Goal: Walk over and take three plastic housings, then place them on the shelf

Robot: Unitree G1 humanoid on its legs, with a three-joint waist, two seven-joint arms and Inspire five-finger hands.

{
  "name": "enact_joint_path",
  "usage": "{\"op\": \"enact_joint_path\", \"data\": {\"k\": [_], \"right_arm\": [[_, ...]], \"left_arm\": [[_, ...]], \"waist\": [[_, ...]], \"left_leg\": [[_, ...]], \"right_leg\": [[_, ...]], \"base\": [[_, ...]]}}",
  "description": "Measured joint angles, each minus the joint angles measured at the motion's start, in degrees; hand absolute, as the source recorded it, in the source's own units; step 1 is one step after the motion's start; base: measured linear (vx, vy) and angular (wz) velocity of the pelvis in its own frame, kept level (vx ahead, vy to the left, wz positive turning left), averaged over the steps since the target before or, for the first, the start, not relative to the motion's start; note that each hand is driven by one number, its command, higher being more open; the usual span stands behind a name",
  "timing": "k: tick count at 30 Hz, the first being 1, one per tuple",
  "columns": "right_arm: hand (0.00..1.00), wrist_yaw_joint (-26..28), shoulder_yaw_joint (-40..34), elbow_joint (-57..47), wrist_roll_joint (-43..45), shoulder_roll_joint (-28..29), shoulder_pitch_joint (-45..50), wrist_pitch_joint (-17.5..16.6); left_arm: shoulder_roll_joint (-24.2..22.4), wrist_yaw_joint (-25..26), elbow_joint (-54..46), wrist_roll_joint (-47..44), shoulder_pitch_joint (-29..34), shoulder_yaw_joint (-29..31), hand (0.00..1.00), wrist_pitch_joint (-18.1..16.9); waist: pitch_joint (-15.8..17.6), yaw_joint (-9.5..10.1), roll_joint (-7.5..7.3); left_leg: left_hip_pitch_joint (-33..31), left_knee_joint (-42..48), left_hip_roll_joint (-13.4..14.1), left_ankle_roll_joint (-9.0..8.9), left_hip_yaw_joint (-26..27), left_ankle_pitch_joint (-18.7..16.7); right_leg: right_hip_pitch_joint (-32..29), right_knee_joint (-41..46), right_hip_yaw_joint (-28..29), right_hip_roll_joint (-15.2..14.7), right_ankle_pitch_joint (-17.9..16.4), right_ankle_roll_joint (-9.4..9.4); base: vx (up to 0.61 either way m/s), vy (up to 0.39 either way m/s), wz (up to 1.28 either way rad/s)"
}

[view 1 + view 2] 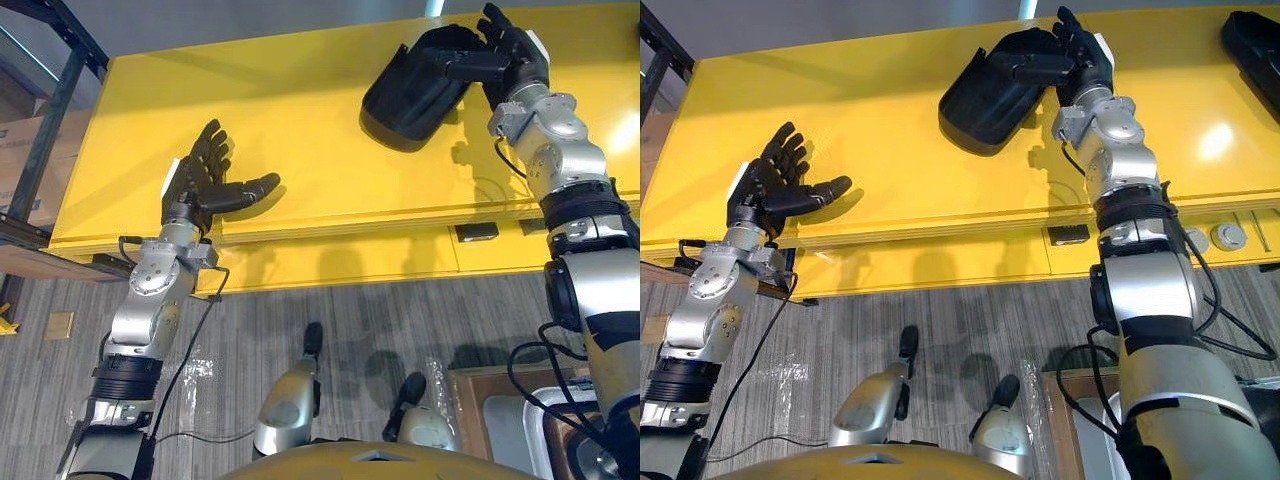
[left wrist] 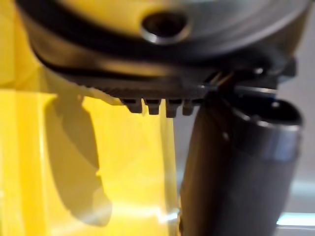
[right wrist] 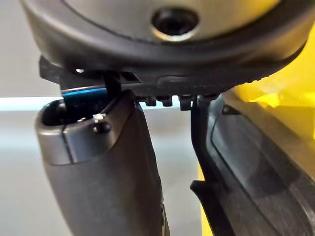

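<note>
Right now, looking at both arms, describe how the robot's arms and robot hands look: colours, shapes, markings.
The left arm and right arm are silver-grey with rounded joint casings and black ribbed bands. The left robot hand and right robot hand are dark, each with a white patch at its edge.

far-right housing edge-cropped, dark rack cropped

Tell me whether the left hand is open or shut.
Open: the left hand holds nothing, fingers relaxed and spread over the table. The right hand grips a housing.
</note>
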Motion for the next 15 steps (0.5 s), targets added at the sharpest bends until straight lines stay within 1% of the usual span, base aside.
{"op": "enact_joint_path", "data": {"k": [1, 5, 8, 11, 12, 13, 14, 15], "right_arm": [[1.0, 0.2, 0.0, 0.0, 0.0, -0.5, 0.0, 0.0], [1.0, -0.1, 0.0, 1.6, -0.3, -0.7, -0.5, 0.0], [1.0, -2.1, 0.1, 2.3, -1.2, -0.8, -0.9, -0.3], [1.0, -5.8, -0.2, 0.7, -1.3, -0.8, -0.5, -2.8], [1.0, -7.6, -1.5, -3.2, -1.3, -0.8, 1.1, -4.1], [1.0, -9.0, -4.1, -9.6, -1.9, -0.8, 4.6, -6.2], [1.0, -9.7, -5.2, -12.9, -3.8, -0.7, 6.5, -7.3], [1.0, -11.2, -7.0, -19.7, -7.4, -0.7, 10.9, -9.1]], "left_arm": [[0.0, 0.0, 0.0, 0.0, 0.0, 0.0, 1.0, 0.0], [0.0, 0.0, 0.0, -0.1, 0.0, -0.5, 1.0, 0.0], [0.0, 0.0, 0.0, -0.2, 0.4, -1.2, 1.0, -0.2], [0.0, 0.3, 0.0, -0.3, 1.3, -1.4, 1.0, -1.5], [-0.1, 0.7, -0.2, -0.3, 2.6, -1.3, 1.0, -2.6], [-0.5, 0.9, -1.1, -0.3, 4.1, -1.0, 1.0, -3.2], [-0.9, 1.1, -2.0, -0.4, 5.3, -0.6, 1.0, -3.2], [-2.6, 1.4, -4.1, -0.6, 8.6, 0.7, 1.0, -3.3]], "waist": [[0.0, 0.02, 0.0], [0.0, -0.14, 0.0], [0.0, -0.21, 0.0], [0.0, -0.31, 0.0], [0.0, -0.41, 0.01], [0.0, -0.36, 0.01], [0.0, -0.39, 0.01], [0.0, -0.48, 0.01]], "left_leg": [[0.1, 0.0, -0.1, 0.25, 0.0, 0.2], [0.6, 0.0, -0.5, 0.26, -0.5, 0.2], [0.5, 0.0, -0.4, -0.03, -0.6, -0.1], [0.6, 0.0, -0.5, 0.11, -0.5, -0.2], [0.7, 0.0, -0.5, 0.54, -0.4, -0.5], [0.9, 0.0, -0.5, 0.41, -0.1, -0.6], [1.1, 0.0, -0.5, 0.35, 0.1, -0.6], [2.0, 0.0, -0.7, 0.6, 0.6, -0.7]], "right_leg": [[0.0, 0.2, -0.1, -0.2, -0.2, 0.22], [0.4, 1.3, -0.4, -0.7, -0.9, 0.41], [0.5, 1.3, -0.6, -0.6, -1.0, 0.37], [0.5, 1.3, -0.6, -0.6, -0.9, 0.38], [0.5, 1.2, -0.4, -0.6, -0.9, 0.39], [0.7, 1.0, -0.2, -0.7, -0.9, 0.4], [0.8, 1.0, -0.1, -0.7, -0.9, 0.4], [1.4, 1.0, 0.2, -1.1, -1.1, 0.54]], "base": [[0.0, 0.0, 0.0], [-0.01, -0.027, 0.06], [-0.04, -0.035, 0.03], [-0.03, -0.033, -0.01], [0.0, -0.038, -0.06], [0.01, -0.037, -0.08], [0.02, -0.029, -0.14], [0.05, -0.017, -0.15]]}}
